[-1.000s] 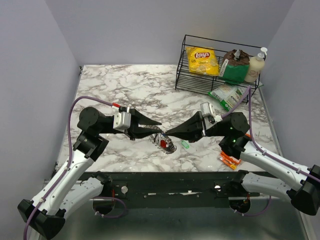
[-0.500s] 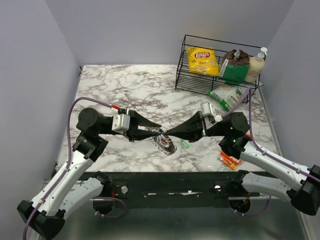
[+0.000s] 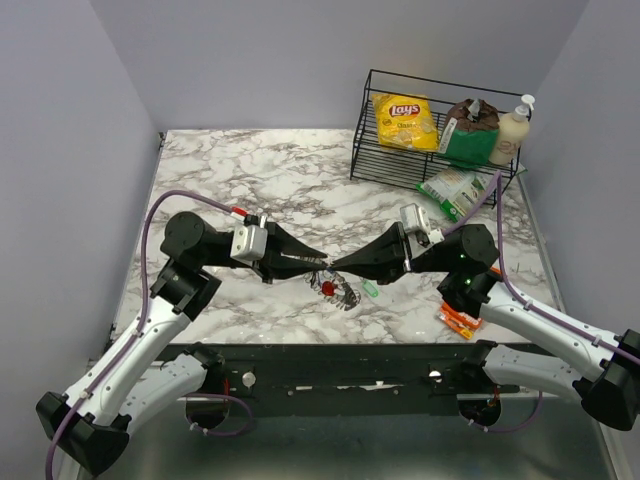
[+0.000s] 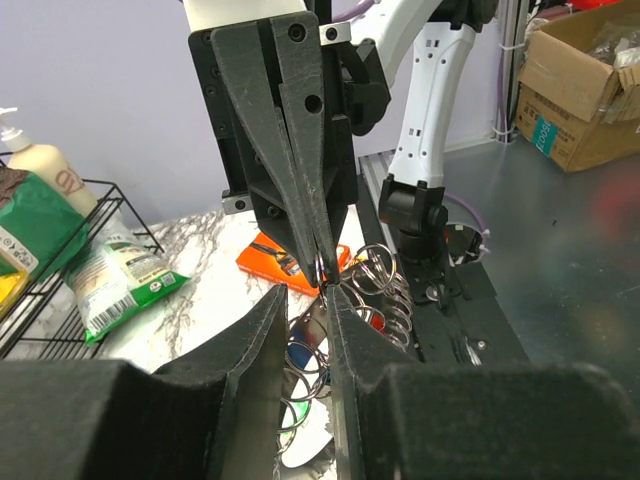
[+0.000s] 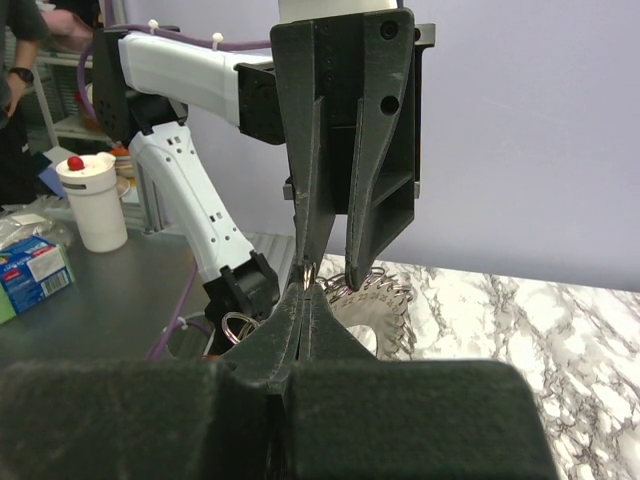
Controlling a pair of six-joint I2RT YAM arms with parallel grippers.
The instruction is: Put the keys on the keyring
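The keyring (image 3: 342,291), a flat grey disc with small split rings round its rim, hangs well above the table between the two grippers. It also shows in the right wrist view (image 5: 375,310). My right gripper (image 3: 335,266) is shut on one of its small rings (image 5: 305,290). My left gripper (image 3: 316,262) faces it tip to tip, jaws slightly open (image 4: 307,295), one finger against that ring. The red key (image 3: 328,287) and the blue key (image 4: 300,357) hang at the keyring. The pale green key (image 3: 370,290) lies on the table to its right.
An orange snack packet (image 3: 458,320) lies near the front right edge. A black wire basket (image 3: 372,160) with chips, a green bag and a bottle stands at the back right, and a green packet (image 3: 450,190) lies in front of it.
The left gripper has barely moved, and its tips still meet the right gripper's. The keyring has shifted slightly right and hangs spread out. The right arm has stayed still.
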